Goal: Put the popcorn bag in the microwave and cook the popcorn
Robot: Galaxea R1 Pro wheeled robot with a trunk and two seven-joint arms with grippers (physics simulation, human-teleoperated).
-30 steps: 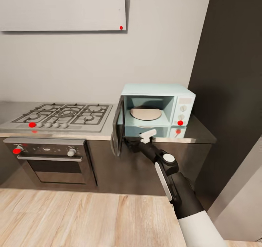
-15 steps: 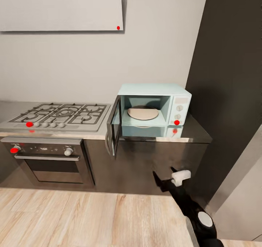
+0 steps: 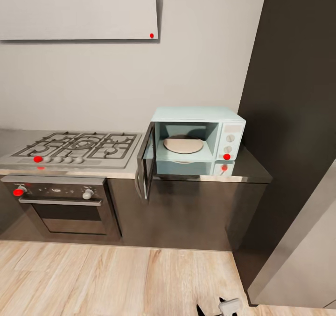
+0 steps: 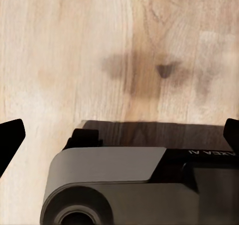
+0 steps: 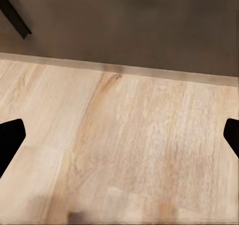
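Note:
The pale mint-blue microwave (image 3: 198, 139) stands on the grey countertop (image 3: 249, 170) with its door (image 3: 144, 167) swung open to the left. Inside lies a round beige turntable plate (image 3: 183, 144) with nothing on it. The popcorn bag and the popcorn are out of view. My right gripper (image 3: 215, 307) pokes up at the bottom edge of the head view, low over the wood floor, far below the microwave. In the right wrist view it (image 5: 119, 138) is open over floorboards, holding nothing. My left gripper (image 4: 119, 135) is open above the floor and my own grey base (image 4: 109, 190).
A gas hob (image 3: 79, 147) with a steel oven (image 3: 65, 204) beneath sits left of the microwave. A white hood (image 3: 79, 8) hangs above. A tall dark cabinet (image 3: 294, 97) and a grey panel (image 3: 303, 260) close off the right. Wood floor (image 3: 116, 278) spreads in front.
My right arm has drawn back from the microwave's open front and dropped to the bottom edge of the head view. The camera shifted slightly a second ago. The microwave door stays open.

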